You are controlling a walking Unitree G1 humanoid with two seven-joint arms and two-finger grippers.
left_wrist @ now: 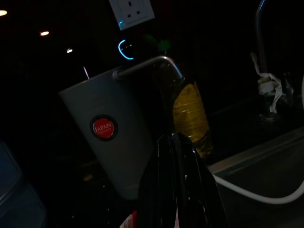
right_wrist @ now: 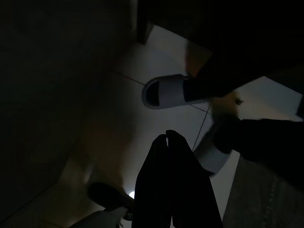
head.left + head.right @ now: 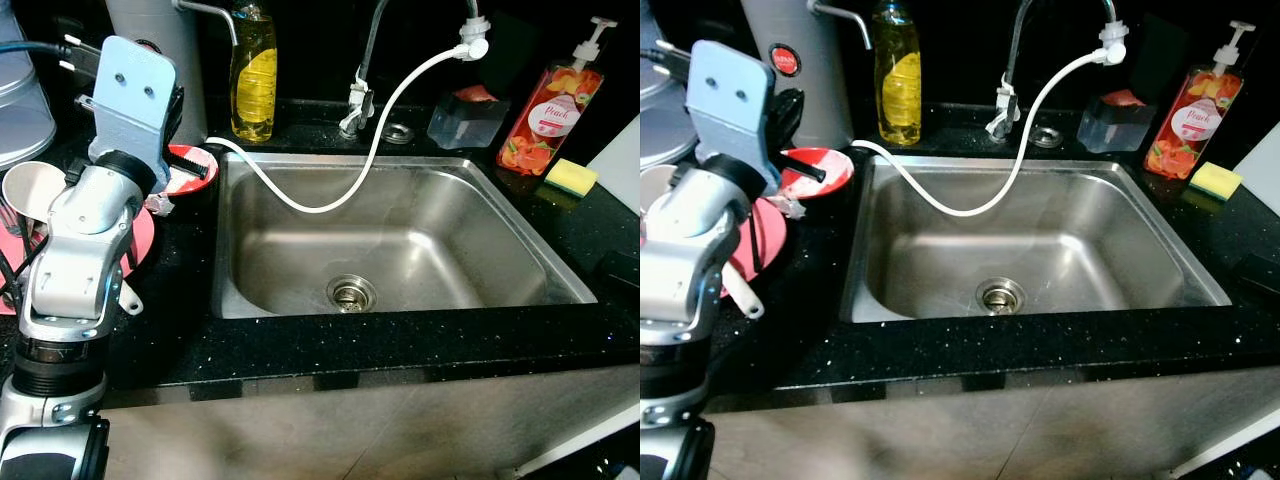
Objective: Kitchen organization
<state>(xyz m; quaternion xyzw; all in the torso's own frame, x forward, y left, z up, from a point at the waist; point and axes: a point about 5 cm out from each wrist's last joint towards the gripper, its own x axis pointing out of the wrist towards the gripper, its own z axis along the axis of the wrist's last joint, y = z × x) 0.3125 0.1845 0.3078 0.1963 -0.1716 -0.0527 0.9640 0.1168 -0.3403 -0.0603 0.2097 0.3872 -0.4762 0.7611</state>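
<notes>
From the head you see a stainless sink with a white hose draped into it — yellow dish soap behind. Your left tool reaches over a red bowl on the counter, fingers together. Left wrist: grey dispenser. Right wrist: right tool closed above floor — a person's slipper.

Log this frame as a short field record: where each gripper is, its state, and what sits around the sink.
left gripper: raised over the red bowl on the counter left of the sink, fingers together
right gripper: moving over the floor near a slipper, fingers together
sink: bare basin, white hose drooping in
behind sink: yellow dish soap bottle, peach soap pump bottle, yellow sponge
</notes>
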